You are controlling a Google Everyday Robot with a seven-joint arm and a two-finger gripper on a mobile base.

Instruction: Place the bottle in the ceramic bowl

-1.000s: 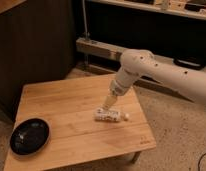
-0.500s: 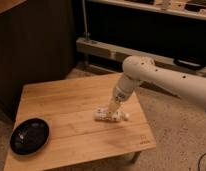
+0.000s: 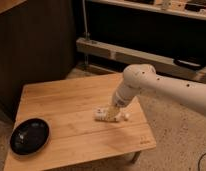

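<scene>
The small white bottle point(image 3: 103, 116) lies on its side on the wooden table point(image 3: 71, 100), right of the middle, with its cap to the right. My gripper point(image 3: 113, 113) hangs above the bottle, over its right half, on the end of the white arm point(image 3: 161, 87) that reaches in from the right. The black ceramic bowl point(image 3: 29, 135) sits at the table's front left corner, empty, well away from the bottle and the gripper.
The table's right edge point(image 3: 146, 125) is close to the bottle. A dark wooden wall point(image 3: 36, 45) stands behind the table on the left. A metal shelf rail point(image 3: 131, 52) runs behind on the right. Speckled floor point(image 3: 181, 145) lies to the right.
My arm has lowered a little, bringing the gripper closer to the bottle. The bottle and bowl have stayed where they were.
</scene>
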